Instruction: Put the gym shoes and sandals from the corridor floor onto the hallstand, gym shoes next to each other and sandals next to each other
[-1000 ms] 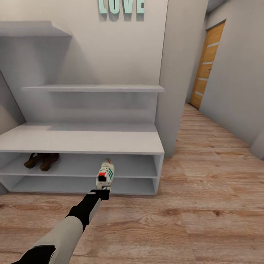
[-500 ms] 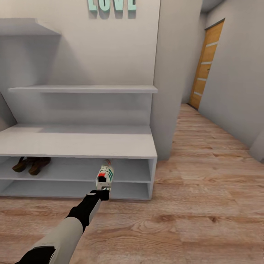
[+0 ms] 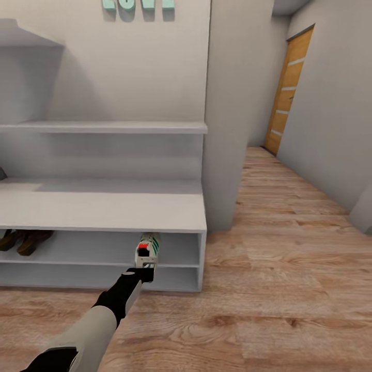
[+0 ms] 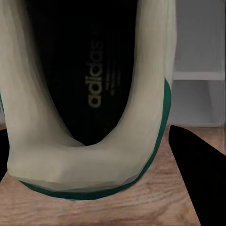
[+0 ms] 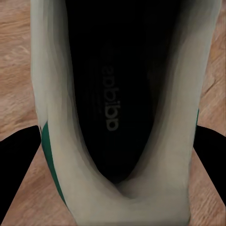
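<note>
Lower left of the head view: left arm reaches forward over the wood floor [image 3: 289, 289], left gripper [image 3: 139, 272] clamped on the heel of a gym shoe [image 3: 147, 248]. Shoe points toe-first into the upper open row of the shoe rack [image 3: 103, 212], at frame centre-bottom. Can't tell whether the sole touches the shelf.

Left wrist view: that shoe's heel and dark insole [image 4: 87, 70] up close, a finger [image 4: 202, 179] on each side of it, floor below, rack behind.

Right wrist view: right gripper [image 5: 115, 165] grips the second gym shoe [image 5: 117, 94] by the heel, fingers on both sides, floor behind.

Far left, same shelf row: two brown sandals [image 3: 23, 240] side by side, partly cut by the frame edge. Upper right: wooden door [image 3: 287, 93].
</note>
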Controlling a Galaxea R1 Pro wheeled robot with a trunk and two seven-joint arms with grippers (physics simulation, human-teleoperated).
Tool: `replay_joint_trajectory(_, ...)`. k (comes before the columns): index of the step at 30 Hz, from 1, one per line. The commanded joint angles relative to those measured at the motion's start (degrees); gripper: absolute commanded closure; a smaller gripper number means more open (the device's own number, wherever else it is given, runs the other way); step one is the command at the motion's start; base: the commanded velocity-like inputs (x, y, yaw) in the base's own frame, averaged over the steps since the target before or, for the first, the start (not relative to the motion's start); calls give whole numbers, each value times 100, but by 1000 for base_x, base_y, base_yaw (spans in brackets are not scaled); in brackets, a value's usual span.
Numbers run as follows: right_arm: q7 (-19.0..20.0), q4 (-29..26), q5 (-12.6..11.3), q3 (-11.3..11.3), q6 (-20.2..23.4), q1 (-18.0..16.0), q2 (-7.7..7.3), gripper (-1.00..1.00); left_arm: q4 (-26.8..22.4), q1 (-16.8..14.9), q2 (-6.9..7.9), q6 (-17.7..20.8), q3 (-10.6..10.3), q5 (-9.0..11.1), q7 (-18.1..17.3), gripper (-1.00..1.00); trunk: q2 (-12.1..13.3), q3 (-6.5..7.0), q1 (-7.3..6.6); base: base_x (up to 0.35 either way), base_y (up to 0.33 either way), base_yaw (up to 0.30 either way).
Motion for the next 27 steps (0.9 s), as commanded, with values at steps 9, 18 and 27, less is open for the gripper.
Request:
replay_joint_trajectory(9,0,7,61,-14,-11,-7,1,100,-43,6,-2,32,46,-60,-6,100,-2,-5,1,220,-212,0)
replay_joint_trajectory(18,0,7,61,-14,-11,-7,1,100,-48,7,17,32,47,-48,-6,100,-2,-5,1,158,-79,0)
replay_joint_trajectory(27,0,7,61,-14,-11,-7,1,100,-48,8,20,32,46,-42,-6,100,-2,-5,1,69,-3,0)
